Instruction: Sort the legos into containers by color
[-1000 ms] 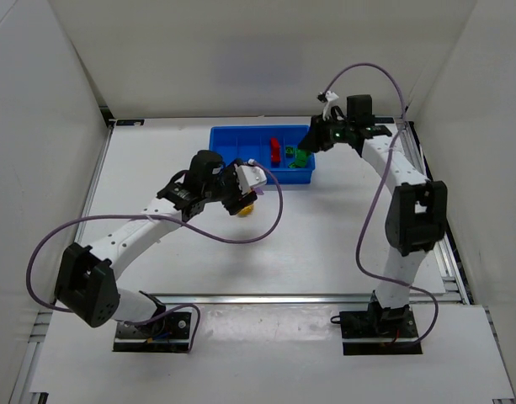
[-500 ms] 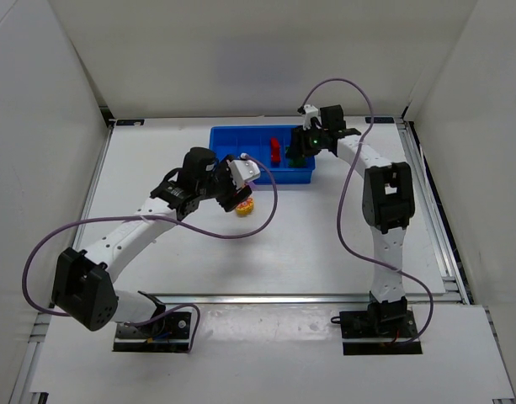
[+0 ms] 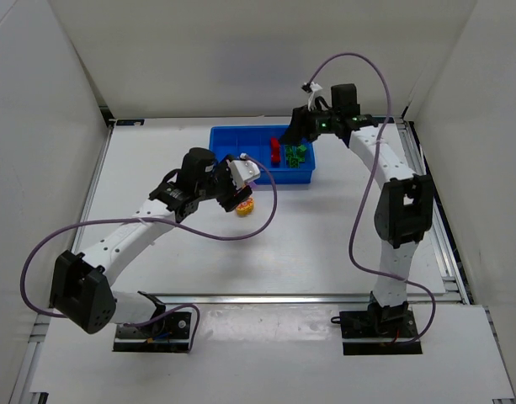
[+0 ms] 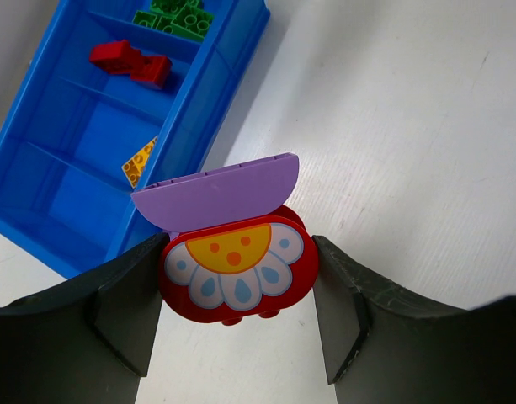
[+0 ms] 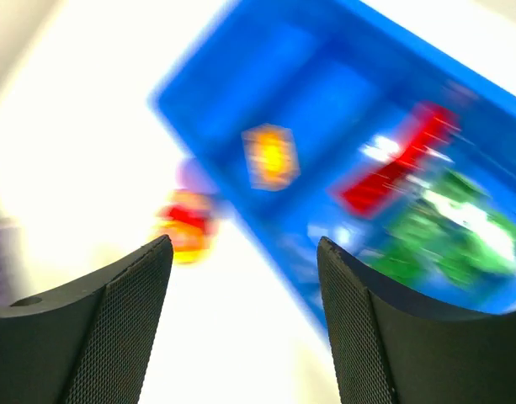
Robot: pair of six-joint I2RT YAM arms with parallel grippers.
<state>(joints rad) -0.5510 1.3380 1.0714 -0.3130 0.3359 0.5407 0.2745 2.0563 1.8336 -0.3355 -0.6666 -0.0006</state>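
1. The left gripper clamps a red block printed with a flower. A purple piece, half-round, sits on top of the block. The load is near the middle of the worktop, just beside the tray's near rim.
2. The right gripper hangs over the right end of the tray, jaws apart with nothing between them. Its own view is blurred.
3. The blue tray lies at the worktop's far edge. The green legos fill its right-end compartment, the red legos lie in the next, and an orange piece lies in the third.
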